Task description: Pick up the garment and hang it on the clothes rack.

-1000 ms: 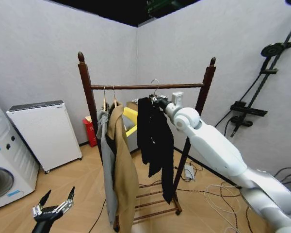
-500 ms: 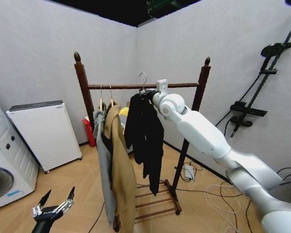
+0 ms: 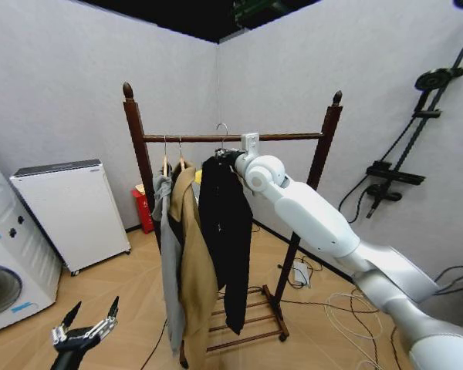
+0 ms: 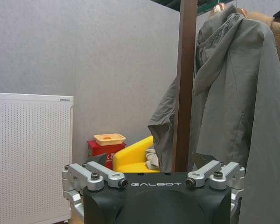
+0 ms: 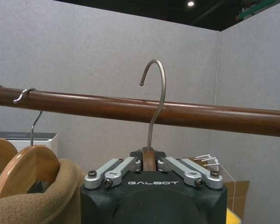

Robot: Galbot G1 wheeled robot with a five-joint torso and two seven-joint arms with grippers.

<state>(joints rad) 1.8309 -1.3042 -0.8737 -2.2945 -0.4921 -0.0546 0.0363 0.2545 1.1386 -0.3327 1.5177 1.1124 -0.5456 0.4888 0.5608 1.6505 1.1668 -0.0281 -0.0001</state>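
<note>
Now, step in hand: the metal hanger hook [image 5: 155,100] is being brought to the horizontal bar [image 5: 107,109] of the tall reddish-brown wooden clothes rack [image 3: 136,146]
Right gripper [image 5: 149,166]: closed on the wooden neck of the hanger, just below the hook
Garment: the plain black long-sleeved jacket [image 3: 225,231] is held up on that hanger, hanging beside the long tan coat [image 3: 194,270] and the grey hooded jacket [image 4: 233,112]
Hook: its tip is seen above the bar; whether it is over the bar yet cannot be told
Doing it well: the hook opening is best carried fully across the bar, then lowered until weight is borne before release
Risk: the black sleeve may be snagged on the tan coat
Left gripper [image 3: 83,333]: parked low, fingers spread open, nothing held
</note>
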